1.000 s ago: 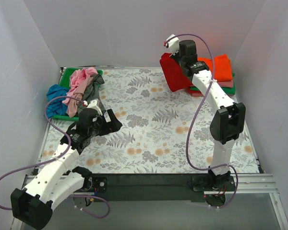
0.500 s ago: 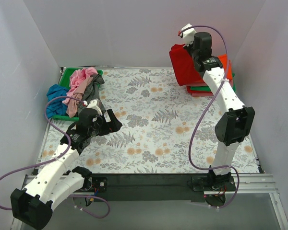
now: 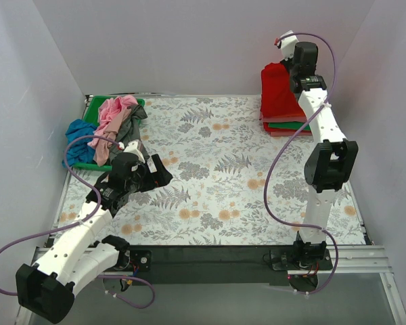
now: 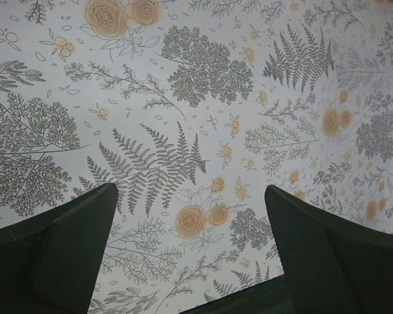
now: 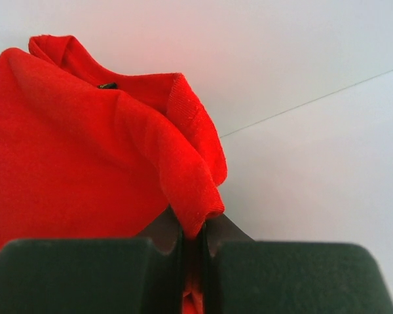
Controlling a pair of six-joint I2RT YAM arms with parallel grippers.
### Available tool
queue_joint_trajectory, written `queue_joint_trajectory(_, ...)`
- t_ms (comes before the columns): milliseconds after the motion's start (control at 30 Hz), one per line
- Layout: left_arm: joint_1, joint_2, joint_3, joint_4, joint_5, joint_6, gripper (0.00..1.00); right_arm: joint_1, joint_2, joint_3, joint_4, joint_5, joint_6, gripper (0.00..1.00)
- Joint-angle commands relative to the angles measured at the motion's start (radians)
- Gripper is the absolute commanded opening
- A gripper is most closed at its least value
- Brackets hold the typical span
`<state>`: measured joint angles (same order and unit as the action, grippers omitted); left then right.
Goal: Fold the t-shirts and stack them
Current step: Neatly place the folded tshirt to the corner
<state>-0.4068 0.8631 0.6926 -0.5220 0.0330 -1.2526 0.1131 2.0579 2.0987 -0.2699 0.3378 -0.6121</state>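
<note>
My right gripper [image 3: 292, 66] is shut on the bright red t-shirt [image 3: 278, 91] and holds it up high at the far right, so it hangs down over the stack of folded shirts [image 3: 289, 126]. In the right wrist view the red cloth [image 5: 85, 144] is pinched between the shut fingers [image 5: 193, 242]. My left gripper [image 3: 161, 173] is open and empty, low over the floral tablecloth [image 3: 230, 176] at the left; its view shows only the cloth between its fingers [image 4: 190, 216]. Unfolded pink [image 3: 114, 112], grey [image 3: 130, 124] and blue [image 3: 78, 139] shirts lie heaped at the far left.
A green tray [image 3: 93, 110] holds the heap at the far left corner. White walls close in the back and both sides. A black rail runs along the near edge [image 3: 210, 261].
My right arm has carried the red t-shirt to the right and farther back, from left of the stack to over it. The left arm has not moved.
</note>
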Motion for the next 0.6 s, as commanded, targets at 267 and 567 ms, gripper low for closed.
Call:
queue_joint_trajectory(267,0.006,0.008,0.022,0.008,-0.005,0.021,0.95,-0.035,0.143,0.003,0.297,0.099,-0.164,0.27)
queue_joint_trajectory(567,0.006,0.011,0.114,-0.026,-0.061,0.048,0.95,-0.044,0.05,-0.068,0.325,0.168,-0.047,0.98)
